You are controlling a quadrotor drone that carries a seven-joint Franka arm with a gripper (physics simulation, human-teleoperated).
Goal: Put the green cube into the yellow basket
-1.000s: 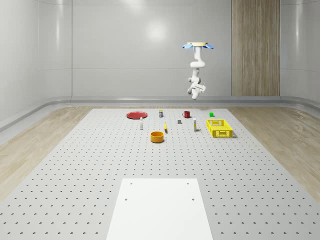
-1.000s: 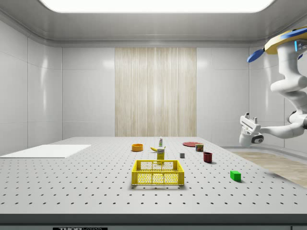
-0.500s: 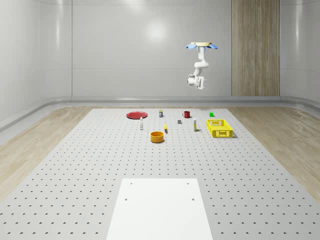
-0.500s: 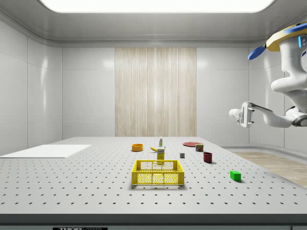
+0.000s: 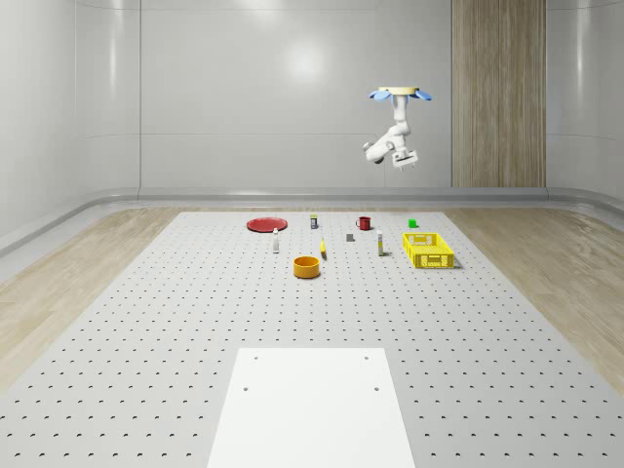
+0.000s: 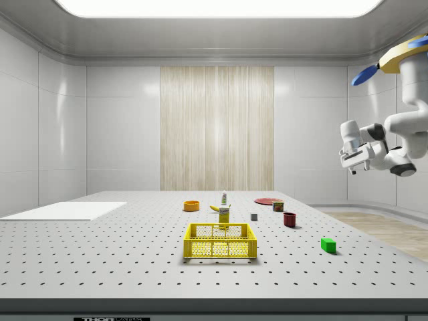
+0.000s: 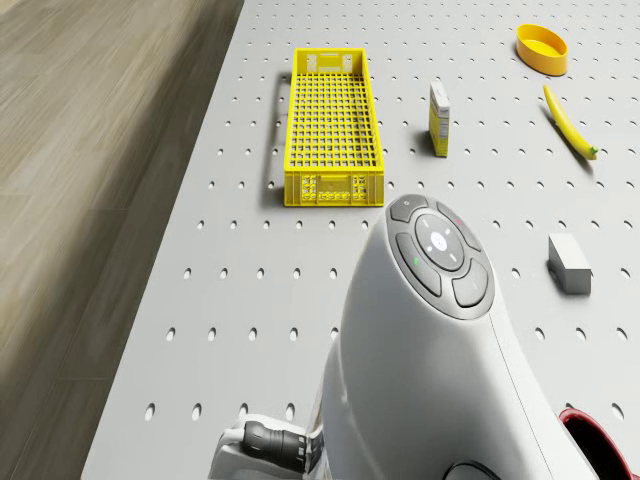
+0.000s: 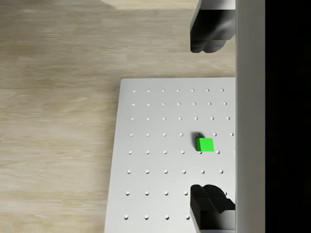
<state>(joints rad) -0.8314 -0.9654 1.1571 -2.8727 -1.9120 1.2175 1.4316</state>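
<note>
Since the earlier frames the arm has swung its wrist round and the pincer [image 6: 349,155] has risen a little; the drone [image 5: 400,95] has shifted slightly toward the whole-scene view's right. Pincer: fingers [image 8: 208,25] spread wide, holding nothing, high in the air; in the wrist view the green cube [image 8: 204,144] shows on the surface between the two fingers, far below them. Green cube: rests on the perforated surface [image 5: 195,322] near its far edge, beside the wooden floor [image 8: 53,121], apart from the yellow basket [image 5: 428,250] and behind it in the whole-scene view. Yellow basket: upright, nothing inside it as far as the drone view shows. Drone: hovers high beyond the far edge of the surface, past the cube and the red mug [image 5: 364,223]. Other items on the surface: small carton [image 7: 439,119] near the basket, banana [image 7: 568,122], orange bowl [image 5: 307,266], grey block [image 7: 569,263], red plate [image 5: 265,224], small bottle [image 5: 276,242], tin [image 6: 278,206], white sheet [image 5: 312,409] at the near end.
</note>
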